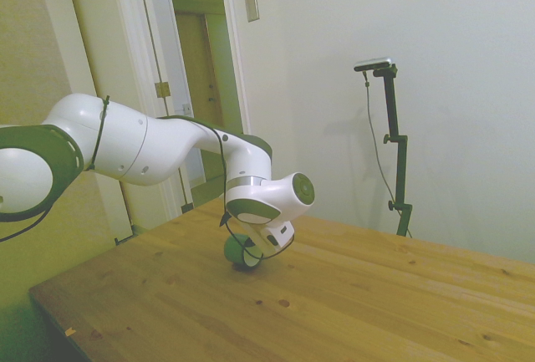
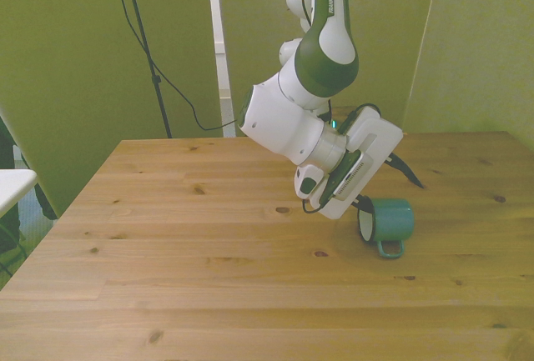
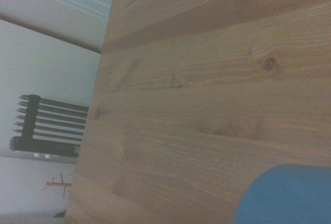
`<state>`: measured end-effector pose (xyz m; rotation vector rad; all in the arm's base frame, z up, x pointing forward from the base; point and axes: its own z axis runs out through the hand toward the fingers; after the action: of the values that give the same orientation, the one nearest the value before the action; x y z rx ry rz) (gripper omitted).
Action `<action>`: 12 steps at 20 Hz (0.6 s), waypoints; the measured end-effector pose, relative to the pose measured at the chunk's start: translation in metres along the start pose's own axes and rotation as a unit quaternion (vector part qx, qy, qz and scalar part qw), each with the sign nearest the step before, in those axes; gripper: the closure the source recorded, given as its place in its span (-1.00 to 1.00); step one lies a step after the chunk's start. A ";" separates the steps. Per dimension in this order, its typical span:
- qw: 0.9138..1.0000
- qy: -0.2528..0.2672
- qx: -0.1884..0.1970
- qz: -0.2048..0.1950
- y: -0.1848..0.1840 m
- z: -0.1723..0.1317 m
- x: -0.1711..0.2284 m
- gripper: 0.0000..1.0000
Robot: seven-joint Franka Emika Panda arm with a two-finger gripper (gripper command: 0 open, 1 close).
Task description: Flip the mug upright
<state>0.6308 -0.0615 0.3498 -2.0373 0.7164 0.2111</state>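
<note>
- Arm [image 1: 150, 149]: white with dark green joints, extended low from the side view's left, elbow raised, forearm angled downward.
- In the front view the arm [image 2: 321, 52] descends from the top middle, then bends toward that view's right.
- Wrist: tilted steeply, so the hand lies nearly sideways, close above the table [image 2: 209, 253].
- Gripper [image 2: 365, 204]: at the mug [image 2: 390, 221], which lies on its side. Fingers largely hidden behind the hand; opening not determinable.
- Black cable runs along the forearm.

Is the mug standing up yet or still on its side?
On its side: the mug lies on the table, mouth sideways, handle toward the camera.
</note>
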 end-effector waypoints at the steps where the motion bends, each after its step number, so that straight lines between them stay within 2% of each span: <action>1: 1.000 0.000 0.000 0.000 0.000 0.000 0.000 1.00; 12: 1.000 -0.005 -0.001 -0.004 -0.004 0.008 0.006 1.00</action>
<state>0.6391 -0.0563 0.3455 -2.0398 0.7030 0.2170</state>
